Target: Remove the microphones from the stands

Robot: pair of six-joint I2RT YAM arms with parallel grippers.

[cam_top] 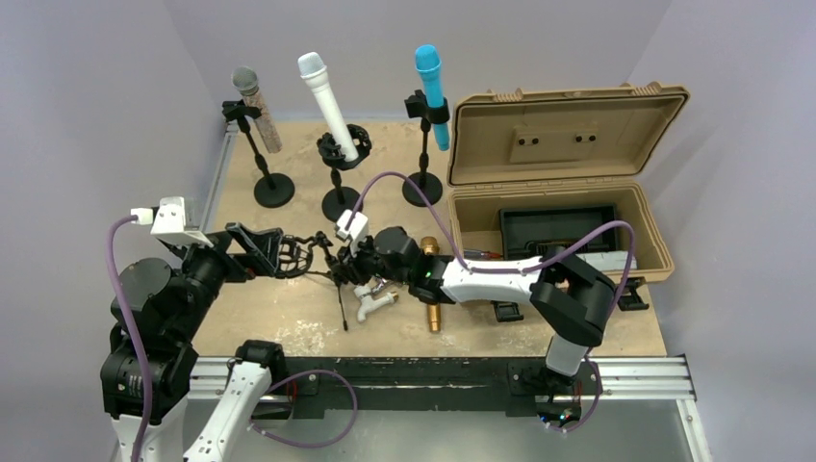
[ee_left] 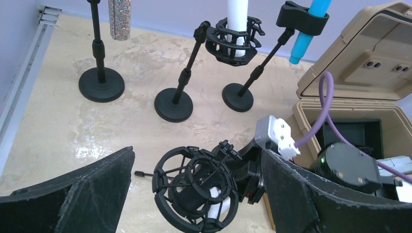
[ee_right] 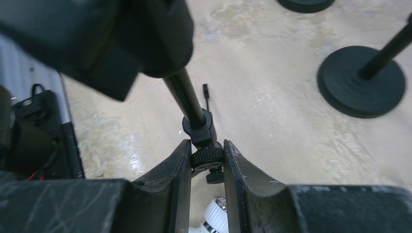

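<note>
The right gripper [ee_right: 206,143] is pinched almost closed on the stand [ee_right: 188,99]. Its two fingers squeeze the knurled collar [ee_right: 206,158] where the black rod meets its joint, low in the centre of the right wrist view. Right under those fingers, at the bottom edge, the ribbed end of the white tap [ee_right: 214,219] pokes out.

From above, that tap sits in the middle of the frame, just below the right gripper on the sandy table [cam_top: 289,322]. It is a stubby white piece with a ribbed tip and a dark ring near that end.

The left gripper [ee_left: 198,151] comes in from the left of the frame, spread wide and holding nothing. Its two dark fingers fill the bottom corners of the left wrist view. Between them is the stand's black shock mount [ee_left: 194,189], a round cage of rings and struts that touches neither finger. A bit of white shows through the cage at lower centre. It is the tap, which lies behind the cage.

Along the top of the overhead frame stand three more stands with microphones. An open tan case [cam_top: 568,125] sits at the right.
</note>
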